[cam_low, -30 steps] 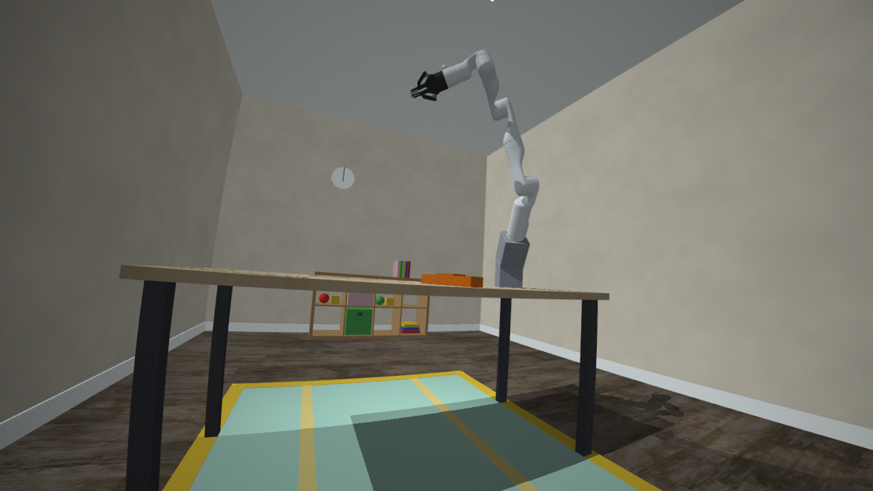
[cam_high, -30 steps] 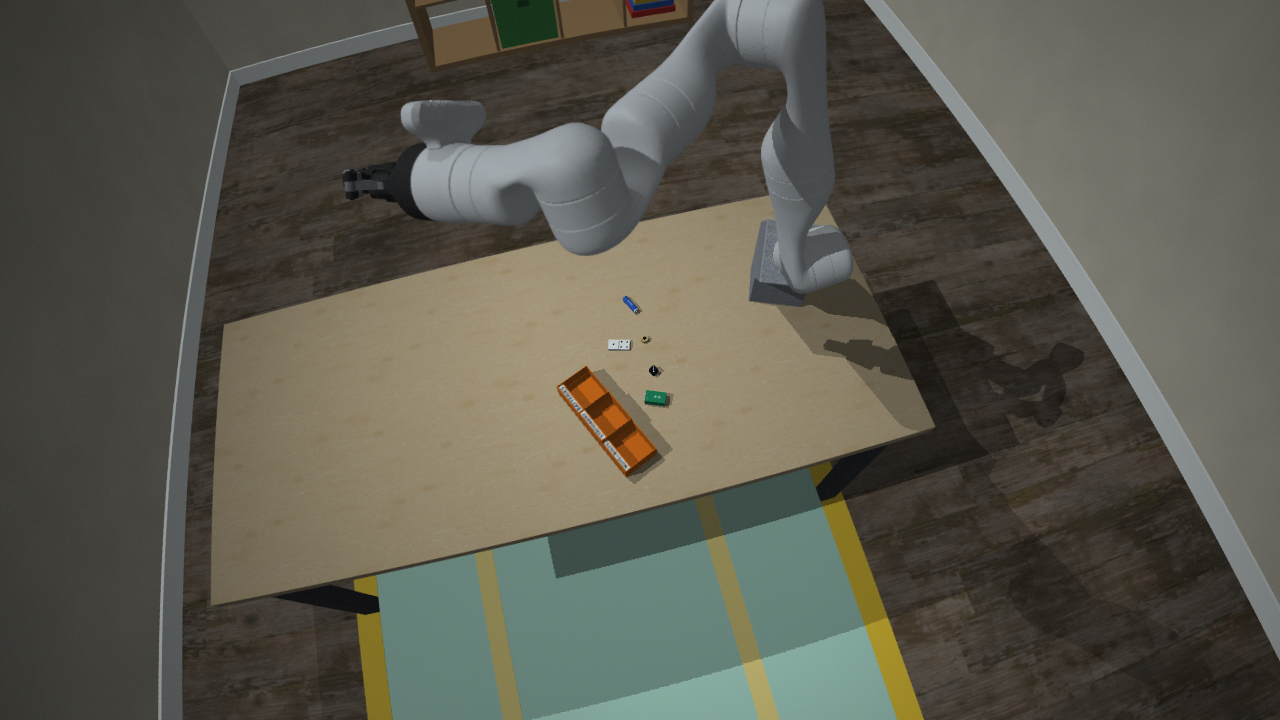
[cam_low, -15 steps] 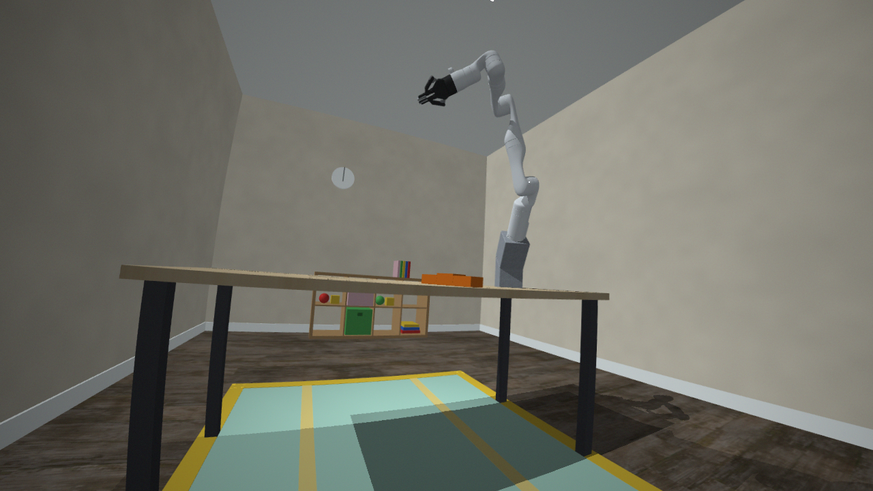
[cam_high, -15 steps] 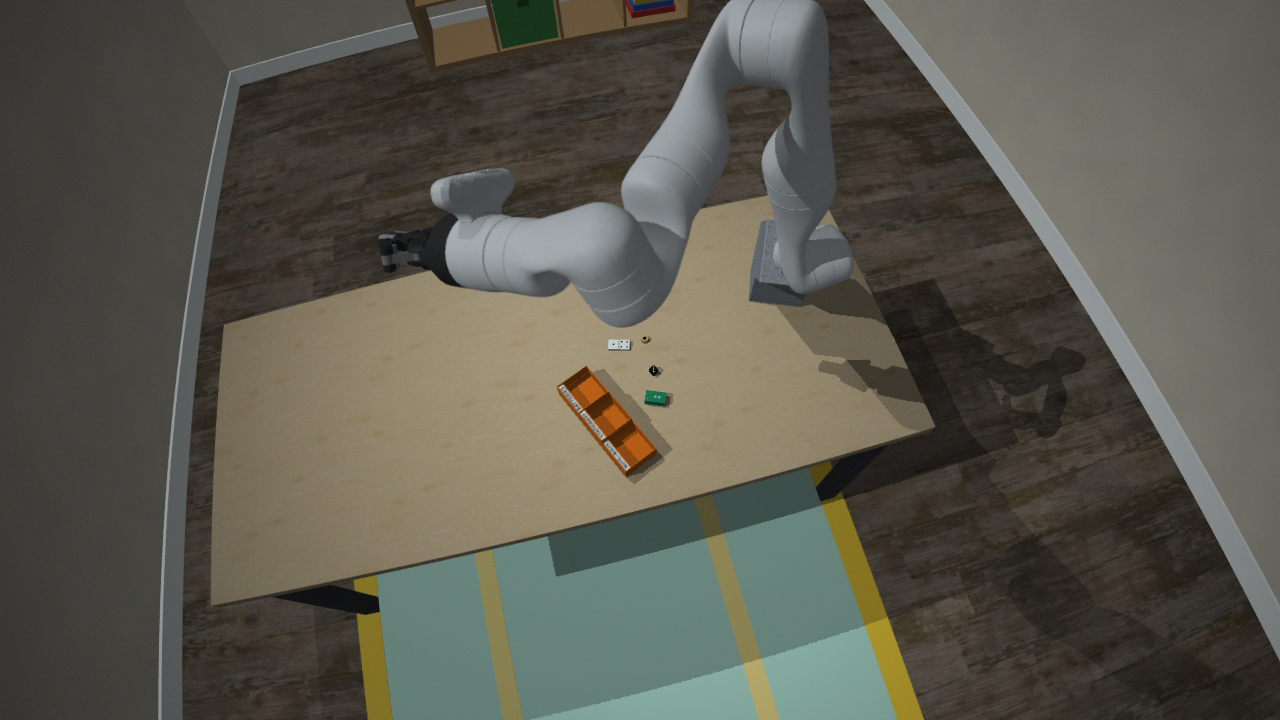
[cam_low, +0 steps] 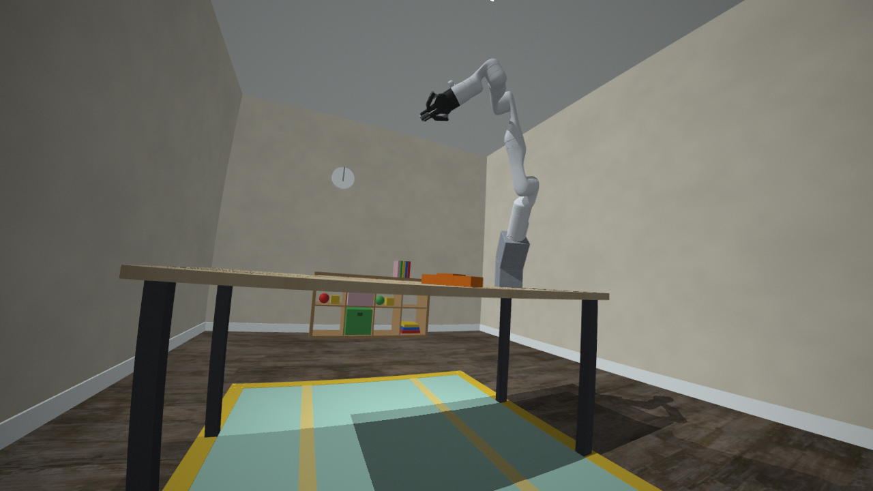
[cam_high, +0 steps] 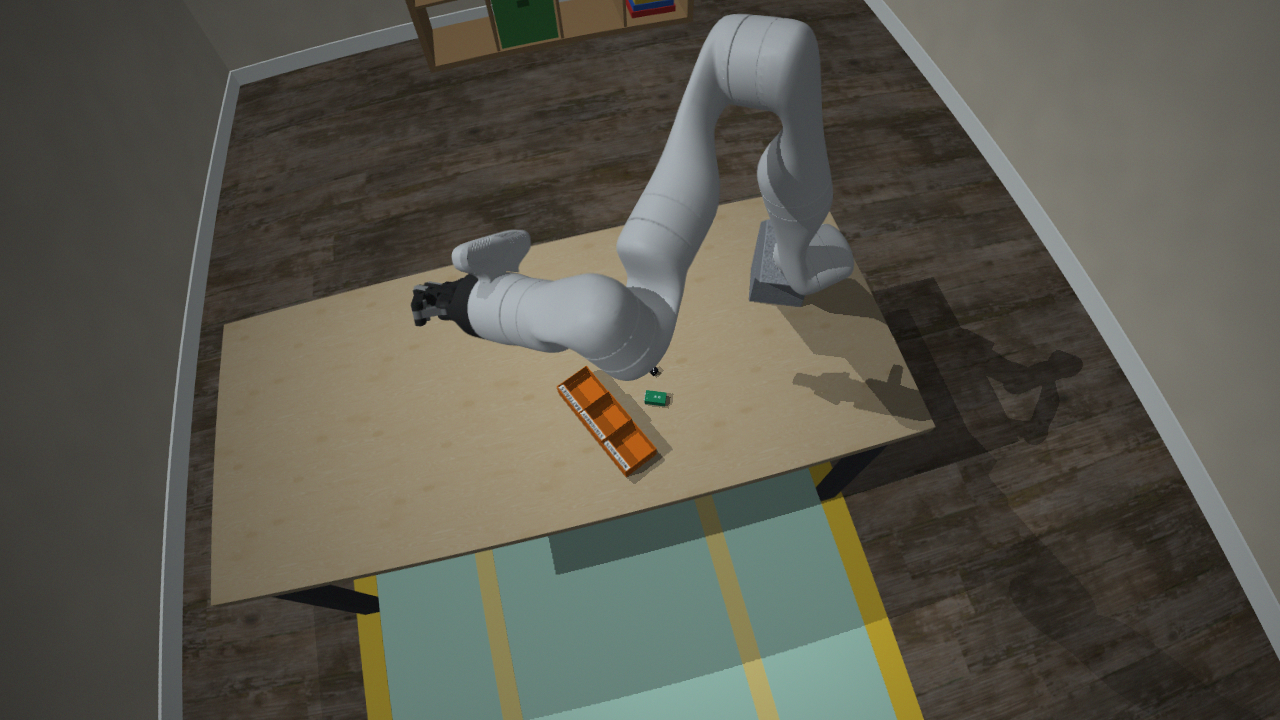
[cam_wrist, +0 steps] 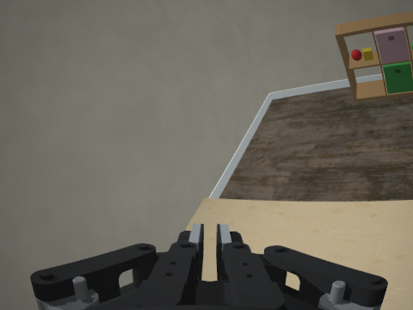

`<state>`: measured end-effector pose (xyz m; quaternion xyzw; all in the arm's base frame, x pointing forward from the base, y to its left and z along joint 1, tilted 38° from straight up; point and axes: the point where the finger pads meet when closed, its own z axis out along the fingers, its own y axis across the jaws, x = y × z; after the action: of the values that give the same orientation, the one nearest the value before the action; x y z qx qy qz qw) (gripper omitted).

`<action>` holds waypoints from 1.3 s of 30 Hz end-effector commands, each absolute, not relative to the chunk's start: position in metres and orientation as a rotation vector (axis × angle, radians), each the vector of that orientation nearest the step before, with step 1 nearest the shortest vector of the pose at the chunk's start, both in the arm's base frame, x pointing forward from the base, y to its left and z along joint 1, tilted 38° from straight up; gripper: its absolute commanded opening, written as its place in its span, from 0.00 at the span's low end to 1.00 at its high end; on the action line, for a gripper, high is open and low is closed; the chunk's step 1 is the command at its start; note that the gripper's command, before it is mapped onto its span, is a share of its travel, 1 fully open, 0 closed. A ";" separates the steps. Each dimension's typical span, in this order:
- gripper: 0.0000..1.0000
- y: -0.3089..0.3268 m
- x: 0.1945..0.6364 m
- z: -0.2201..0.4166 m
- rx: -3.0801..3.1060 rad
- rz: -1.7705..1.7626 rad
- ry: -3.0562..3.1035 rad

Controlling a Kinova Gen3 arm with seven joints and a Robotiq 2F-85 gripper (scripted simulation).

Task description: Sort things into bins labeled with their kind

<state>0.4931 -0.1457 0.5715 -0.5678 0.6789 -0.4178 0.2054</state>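
Table (cam_high: 358, 447) (cam_low: 366, 283) (cam_wrist: 301, 224): running under bins, small things & arm base.
Gripper (cam_high: 417, 306) (cam_low: 423, 116) (cam_wrist: 210, 238): hanging high above tabletop, L of bins in top view; jaws standing nearly clenched, slim gap btwn pads, grasping nothing.
Shelf unit (cam_high: 425, 35) (cam_low: 311, 317) (cam_wrist: 342, 31): standing on floor beyond table, holding toys & boxes.
Orange bins (cam_high: 629, 471) (cam_low: 451, 280): sitting on table as joined row of 3, running diag. in top view; white labels showing along L side, txt too small to read; no thing showing inside from top.
Arm (cam_high: 572, 308) (cam_low: 515, 152): arching over table, covering part of it in top view.
Black thing (cam_high: 655, 370): lying on table just beside arm's outline, R of bins; kind unclear.
Green block (cam_high: 656, 397): lying on table nr bins, R side, outside them.
Grey base (cam_high: 762, 291) (cam_low: 509, 269): standing at table's R end, carrying arm.
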 end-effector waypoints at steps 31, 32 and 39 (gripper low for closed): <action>0.09 -0.085 0.508 0.390 -1.659 -0.790 2.142; 0.09 -0.085 0.507 0.382 -1.647 -0.733 2.183; 0.09 -0.082 0.505 0.351 -1.637 -0.689 2.214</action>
<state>0.5058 -0.0858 0.3603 -0.5636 0.7742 -0.2441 0.1531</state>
